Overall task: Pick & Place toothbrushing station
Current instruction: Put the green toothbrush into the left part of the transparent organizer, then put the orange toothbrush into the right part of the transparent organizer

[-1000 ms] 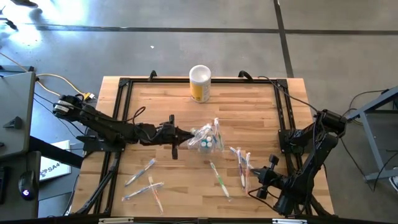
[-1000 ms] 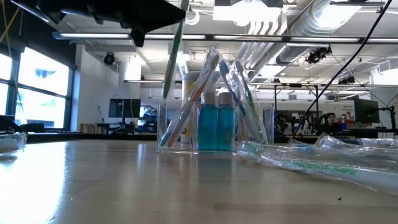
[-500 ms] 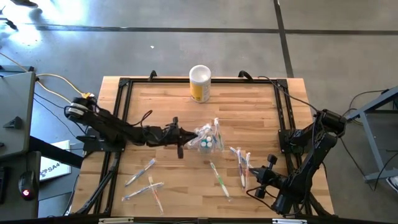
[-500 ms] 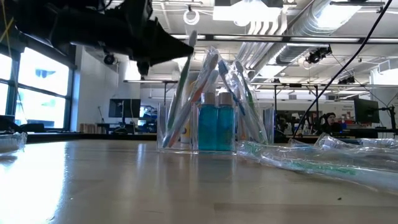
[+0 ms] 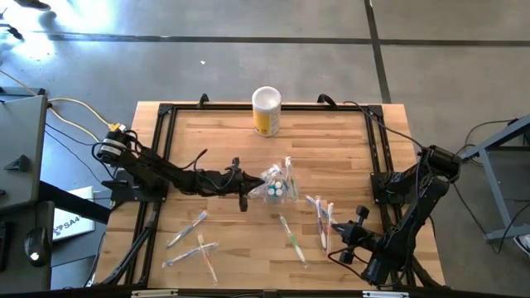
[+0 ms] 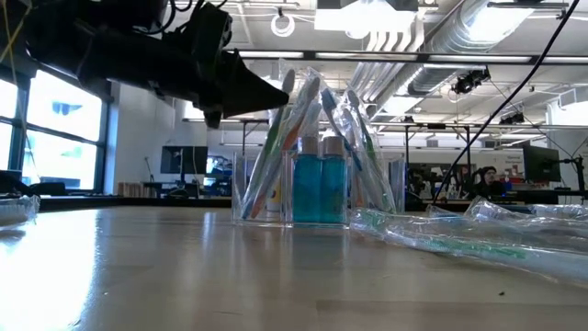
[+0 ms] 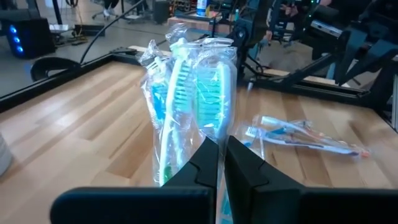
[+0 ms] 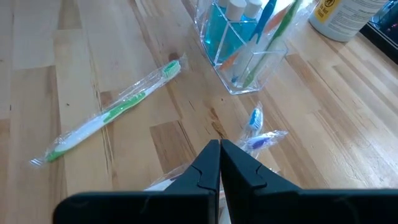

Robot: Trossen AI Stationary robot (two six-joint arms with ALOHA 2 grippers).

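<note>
At the left of the wooden worktop (image 5: 215, 124), wrapped toothbrushes (image 5: 192, 242) are seen lying loose near the front edge; they are crossed over one another and untouched.

The left arm is extended low across the worktop from its left side toward the centre. The left tool (image 5: 245, 189) is positioned just beside the clear holder (image 5: 276, 189), on its left. The fingers (image 7: 239, 165) are closed together. In the left wrist view the wrapped toothbrush heads (image 7: 186, 93) standing in the holder are seen directly ahead of the fingertips. A toothbrush handle is pinched between the fingers.

The clear holder is located near the centre of the worktop, upright. Teal tubes (image 6: 317, 188) with white caps are stood in it, and several wrapped toothbrushes are leaned in it, bristles upward.

A yellow canister (image 5: 267, 112) with a white top is stood at the back edge, well apart from the holder.

To the right of the holder, further wrapped toothbrushes (image 5: 321, 217) are lying flat on the worktop; a single green one (image 5: 291, 237) is lying apart from them.

The right tool (image 5: 338, 240) is held near the front right corner, beside these loose toothbrushes. Its fingers (image 8: 211, 165) are closed and nothing is gripped.
</note>
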